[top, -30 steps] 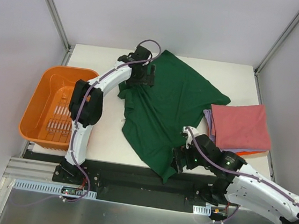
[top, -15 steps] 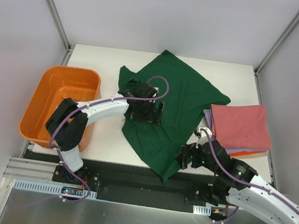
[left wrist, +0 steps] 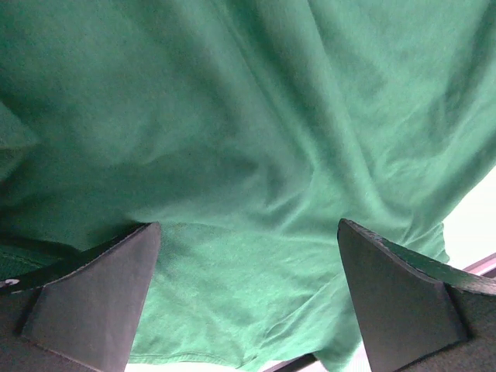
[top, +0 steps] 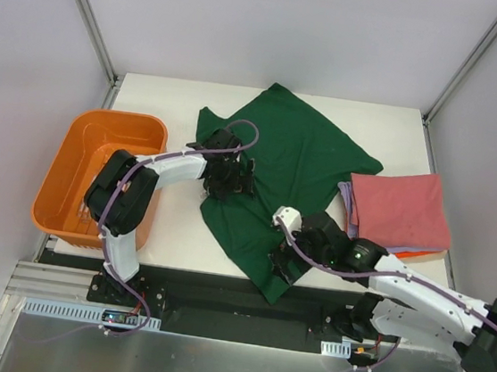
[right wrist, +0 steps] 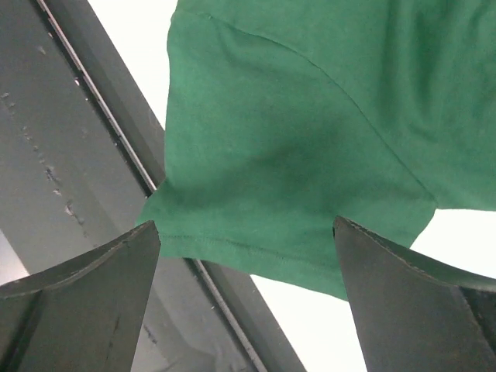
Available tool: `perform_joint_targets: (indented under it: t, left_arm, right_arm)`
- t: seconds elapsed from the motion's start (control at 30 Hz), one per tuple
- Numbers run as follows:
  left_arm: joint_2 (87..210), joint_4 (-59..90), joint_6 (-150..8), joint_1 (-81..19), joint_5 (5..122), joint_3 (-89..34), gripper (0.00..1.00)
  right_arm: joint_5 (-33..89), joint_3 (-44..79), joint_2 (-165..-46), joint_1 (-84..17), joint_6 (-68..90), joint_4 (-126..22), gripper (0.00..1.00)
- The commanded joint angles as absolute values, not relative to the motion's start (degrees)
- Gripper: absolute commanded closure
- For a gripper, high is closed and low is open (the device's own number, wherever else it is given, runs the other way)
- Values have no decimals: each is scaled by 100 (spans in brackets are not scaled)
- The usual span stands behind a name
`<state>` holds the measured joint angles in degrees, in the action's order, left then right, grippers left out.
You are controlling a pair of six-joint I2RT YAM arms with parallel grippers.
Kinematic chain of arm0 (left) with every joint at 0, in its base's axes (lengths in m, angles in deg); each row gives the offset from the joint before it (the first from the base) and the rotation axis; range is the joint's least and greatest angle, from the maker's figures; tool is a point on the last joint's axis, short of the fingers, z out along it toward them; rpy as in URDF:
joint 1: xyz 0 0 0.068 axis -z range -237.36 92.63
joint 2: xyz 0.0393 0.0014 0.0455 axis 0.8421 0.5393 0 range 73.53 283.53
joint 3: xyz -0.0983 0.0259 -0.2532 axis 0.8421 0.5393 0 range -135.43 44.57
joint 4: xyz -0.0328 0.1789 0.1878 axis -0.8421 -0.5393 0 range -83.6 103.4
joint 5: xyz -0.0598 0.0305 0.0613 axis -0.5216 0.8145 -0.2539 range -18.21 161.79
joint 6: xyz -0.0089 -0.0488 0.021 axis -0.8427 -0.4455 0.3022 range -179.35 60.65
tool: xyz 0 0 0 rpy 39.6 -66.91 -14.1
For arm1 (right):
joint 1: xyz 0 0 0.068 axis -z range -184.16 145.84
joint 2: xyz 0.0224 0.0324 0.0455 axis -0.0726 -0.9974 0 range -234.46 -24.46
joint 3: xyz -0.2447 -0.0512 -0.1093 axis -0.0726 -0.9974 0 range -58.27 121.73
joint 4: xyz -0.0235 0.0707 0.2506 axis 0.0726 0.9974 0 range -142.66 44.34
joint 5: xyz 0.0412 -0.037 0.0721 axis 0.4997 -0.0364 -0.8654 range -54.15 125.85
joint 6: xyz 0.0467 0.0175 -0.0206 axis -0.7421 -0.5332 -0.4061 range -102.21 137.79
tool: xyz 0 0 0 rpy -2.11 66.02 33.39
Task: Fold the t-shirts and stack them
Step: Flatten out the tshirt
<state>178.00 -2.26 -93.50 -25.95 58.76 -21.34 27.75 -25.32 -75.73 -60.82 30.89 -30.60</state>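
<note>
Plainly, we saw the dark green t-shirt (top: pixel 310 157) lying opened out and rumpled across the middle of the table (top: pixel 164 96), one near corner of it spilling past the table's near edge onto the dark rail (top: pixel 219 289) below. The left gripper (top: pixel 230 177) hung over the left part of that shirt; in its wrist view both fingers (left wrist: pixel 93 298) stood far apart, with creased green cloth filling the gap beneath them and nothing caught between, though we could not tell whether the tips touched the fabric. The right gripper (top: pixel 282 266) sat low at the near corner of the shirt, its jaws likewise spread wide and gripping nothing, and its wrist view showed the stitched hem crossing the white table edge under the fingers (right wrist: pixel 407 306). On the right side of the table lay the folded shirts in one pile: the pink-red shirt (top: pixel 400 210) on top, the lavender shirt (top: pixel 345 197) showing along the left edge under it, and the orange shirt (top: pixel 431 253) visible only as a sliver at the near right. The green shirt's right corner reached just beside that pile. The orange basket (top: pixel 59 173) stood at the table's left edge, apart from the shirts
</note>
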Motion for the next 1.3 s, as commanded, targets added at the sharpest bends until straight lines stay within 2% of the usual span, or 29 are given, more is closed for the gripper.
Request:
perform_joint_targets:
  t: [0.0, 0.13, 0.27, 0.4, 0.53, 0.63, 0.87, 1.07, 1.27]
  left_arm:
    - [18286, -242, -9108, -2976, 6081, -2406, 1]
    - [18796, -505, -8950, -3442, 6001, -3100, 1]
    - [19287, -900, -8643, -3776, 6940, -3995, 1]
    - [19991, -1928, -8449, -4127, 7592, -5655, 1]
    - [20124, -2158, -8300, -4286, 7417, -6396, 1]
    - [19870, -2158, -8256, -4234, 6988, -6503, 1]
    - [18755, -2001, -8290, -3663, 6837, -5232, 1]
    - [17796, -912, -8879, -3311, 6179, -3122, 1]
    - [17592, -506, -9038, -3564, 6424, -2056, 1]
  right_arm:
    - [2721, -1926, -8315, -6076, 3994, -3526, 4]
    - [3269, -1496, -9045, -5683, 3398, -3667, 4]
    - [2935, -1029, -9765, -4445, 2545, -3702, 4]
    - [2715, -564, -10574, -3643, 2237, -3614, 4]
    - [2828, -10, -11216, -3343, 2130, -3429, 4]
    - [2995, 517, -11646, -3290, 2367, -3403, 4]
    - [3786, 1652, -12859, -2913, 2508, -3139, 4]
    - [3094, 2258, -13756, -2736, 2386, -2710, 3]
    - [2802, 1926, -13679, -3052, 2131, -2568, 1]
